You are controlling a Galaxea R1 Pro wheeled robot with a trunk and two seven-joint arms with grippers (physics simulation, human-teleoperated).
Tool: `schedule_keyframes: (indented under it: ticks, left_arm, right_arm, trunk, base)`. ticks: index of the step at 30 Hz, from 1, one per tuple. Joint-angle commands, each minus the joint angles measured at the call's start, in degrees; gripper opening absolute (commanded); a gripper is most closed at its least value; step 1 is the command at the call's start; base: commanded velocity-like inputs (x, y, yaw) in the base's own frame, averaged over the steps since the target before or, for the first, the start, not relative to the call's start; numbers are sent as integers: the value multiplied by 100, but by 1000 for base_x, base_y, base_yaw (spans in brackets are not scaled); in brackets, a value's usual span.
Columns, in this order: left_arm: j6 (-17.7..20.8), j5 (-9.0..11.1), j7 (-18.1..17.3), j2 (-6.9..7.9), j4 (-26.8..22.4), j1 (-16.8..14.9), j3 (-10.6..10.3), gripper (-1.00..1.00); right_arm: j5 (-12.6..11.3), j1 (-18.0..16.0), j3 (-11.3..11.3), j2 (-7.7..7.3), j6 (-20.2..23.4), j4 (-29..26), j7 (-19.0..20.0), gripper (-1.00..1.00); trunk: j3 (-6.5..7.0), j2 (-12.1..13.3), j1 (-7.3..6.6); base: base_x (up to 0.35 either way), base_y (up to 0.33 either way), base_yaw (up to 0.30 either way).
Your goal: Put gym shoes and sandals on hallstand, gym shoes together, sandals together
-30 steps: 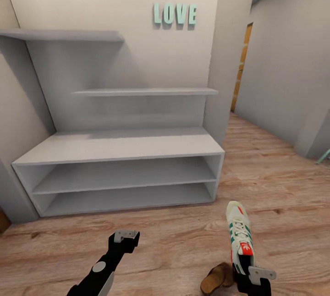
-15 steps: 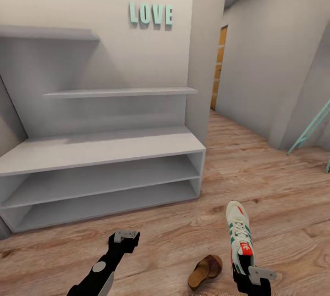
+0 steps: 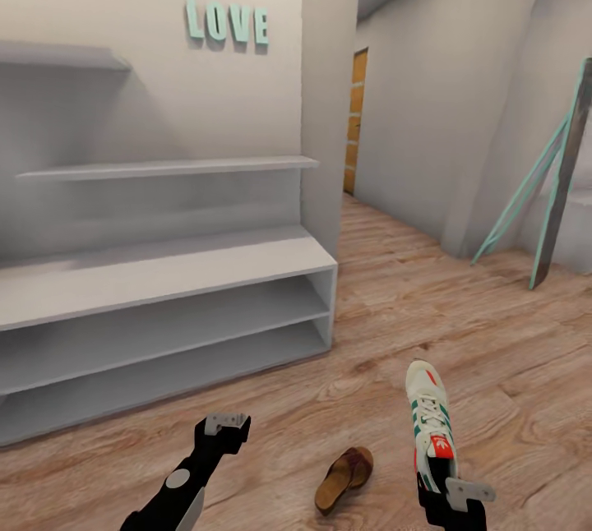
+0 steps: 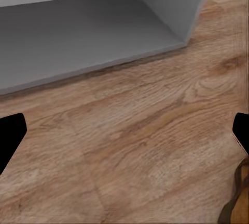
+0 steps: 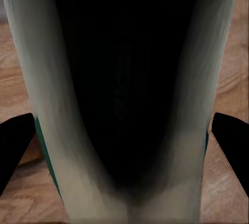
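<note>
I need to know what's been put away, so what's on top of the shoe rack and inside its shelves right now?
Nothing shows on the shoe rack: its visible bench top and slots are bare. Its left end is cut off. One gym shoe is in the right gripper; a sandal lies on the floor.

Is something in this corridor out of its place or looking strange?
Yes. One brown sandal lies alone on the wood floor, angled, with no partner beside it. A gym shoe is held in the right gripper. The hallstand has no shoes on the shelves in view.
</note>
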Motion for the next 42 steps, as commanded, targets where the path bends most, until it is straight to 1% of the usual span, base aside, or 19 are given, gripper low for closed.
schedule_keyframes:
  ticks: [1,34,42]
  left_arm:
    - [-17,13,-12,1,4,-3,-5,100]
    - [-17,2,-12,10,4,-3,-1,100]
    - [-19,-4,-12,10,4,-3,2,100]
  right_arm:
    - [16,-3,2,0,-15,3,-20,-100]
    - [7,-5,-16,6,-6,-31,-20,-100]
    - [6,-3,-20,9,-6,-55,-20,-100]
  trunk:
    - [-5,-2,-1]
    - [-5,-2,-1]
    - [-5,-2,-1]
  base:
    - [0,0,-256]
    - [0,0,-260]
    - [0,0,-92]
